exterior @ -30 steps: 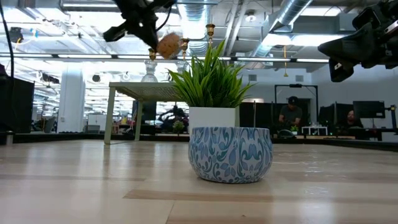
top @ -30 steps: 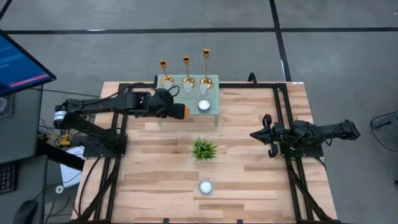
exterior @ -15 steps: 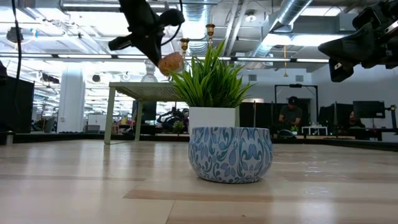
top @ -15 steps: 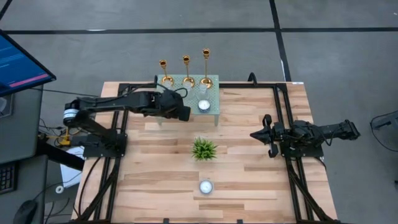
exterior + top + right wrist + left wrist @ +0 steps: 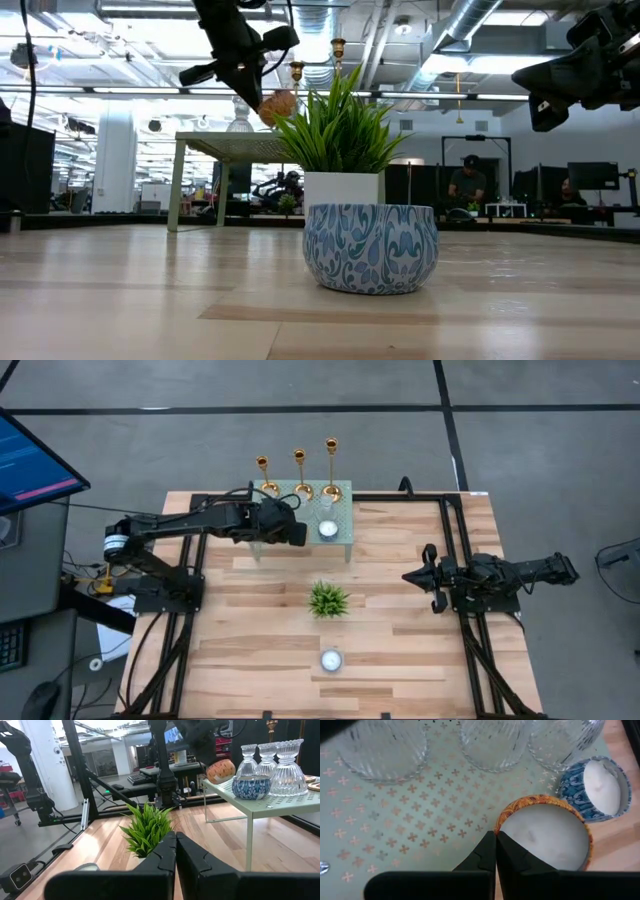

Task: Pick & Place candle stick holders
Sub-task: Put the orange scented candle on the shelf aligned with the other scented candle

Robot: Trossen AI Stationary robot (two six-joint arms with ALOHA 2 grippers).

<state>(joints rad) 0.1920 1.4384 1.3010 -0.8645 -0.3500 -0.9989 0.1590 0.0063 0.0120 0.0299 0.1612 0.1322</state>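
— Planked wood is your tabletop (image 5: 400,650) in the high view, with grey floor all round it. What stands on it?

— At its far edge you have a green side table (image 5: 343,510). The 3 candle stick holders (image 5: 301,490) stand upright in a row along that table's far edge, none touched. A plant (image 5: 327,600) sits mid-tabletop, and a blue-patterned candle (image 5: 331,659) lies nearer you.

— And your arms?

— Your left gripper (image 5: 298,534) is over the side table, beside a small blue candle (image 5: 328,529). Your right gripper (image 5: 412,576) waits above the tabletop's right side, well apart from everything.

— Low view?

— You see the blue-patterned candle in front of the plant's white pot. Behind, the left arm hangs an orange-rimmed candle (image 5: 279,105) above the side table's top, clear of it. The gold tops of the holders show past the arm and the leaves.

— Left wrist view?

— Your left jaws are pressed narrow, pinching the orange-rimmed candle by its rim, white wax facing up. Under it lies the patterned green top, with 3 glass cups (image 5: 490,742) in a row and the small blue candle just beside the one you hold.

— Right wrist view?

— Your right jaws are pressed together on nothing. Past them you see the plant, then the side table with the glass cups and the small blue candle. The orange-rimmed candle hangs from the other arm above that table's edge.
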